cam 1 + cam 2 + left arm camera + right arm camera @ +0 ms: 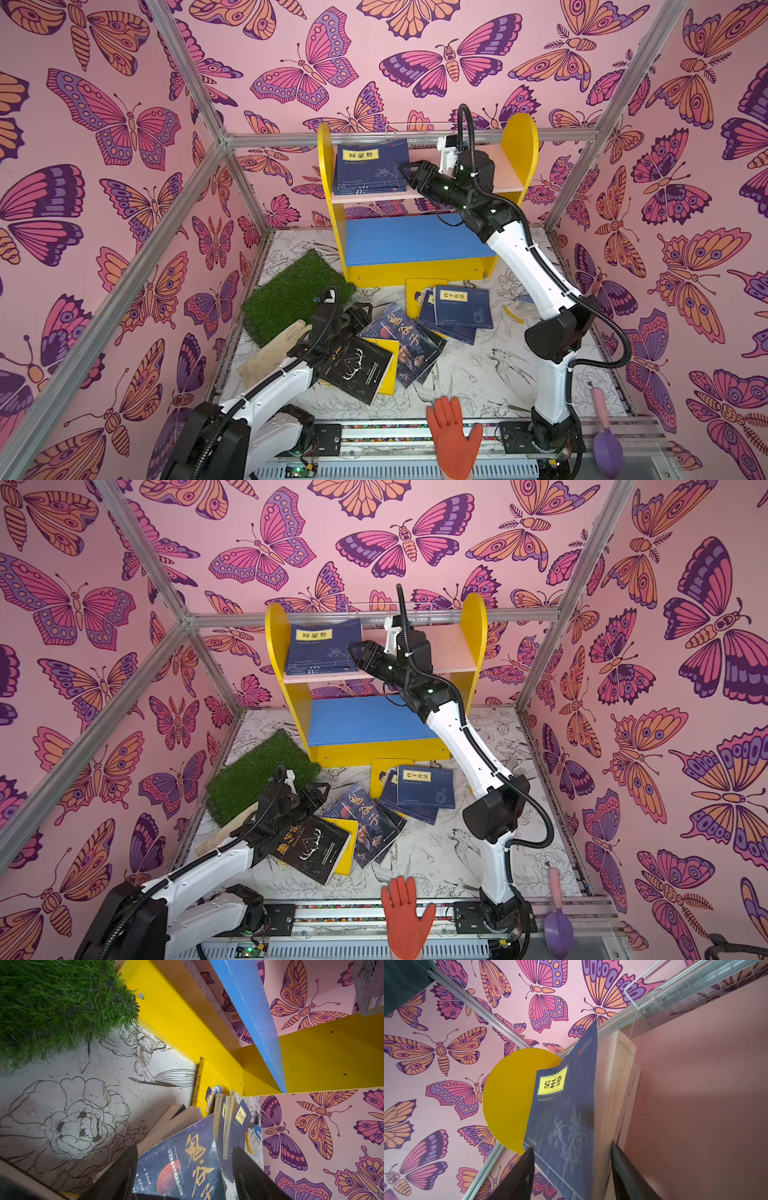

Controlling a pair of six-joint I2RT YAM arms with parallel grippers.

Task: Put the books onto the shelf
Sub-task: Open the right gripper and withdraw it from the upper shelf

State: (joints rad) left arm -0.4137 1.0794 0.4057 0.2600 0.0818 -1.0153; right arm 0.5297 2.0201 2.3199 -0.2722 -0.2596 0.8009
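Straddling what, up at 12 o'clock? (Desk)

The right gripper [409,176], jaws apart on either side of a stack of navy paperbacks [370,166]. The stack lies on the pale pink upper board [498,170] of the yellow-sided shelf [519,137], at the board's 9 o'clock end. From the wrist view I can't say for sure whether either finger [629,1178] touches the stack. (Photographer)

And the other books? (Desk)

On the flower-printed floor [478,374], just in front of the shelf. Two navy books [461,307] with a yellow label sit beside a yellow cartoon-boy book [419,286], which is against the shelf's foot. A dark portrait cover [403,340] lies near the centre, with a black antler book [361,365] at its 8 o'clock. The left gripper [357,320] hangs over the portrait cover, jaws wide apart. (Photographer)

Anything else in shot? (Desk)

A green fake-grass mat [291,295] at 10 o'clock, an orange rubber glove [453,436] at 6 and a purple trowel [606,449] at 5. (Photographer)
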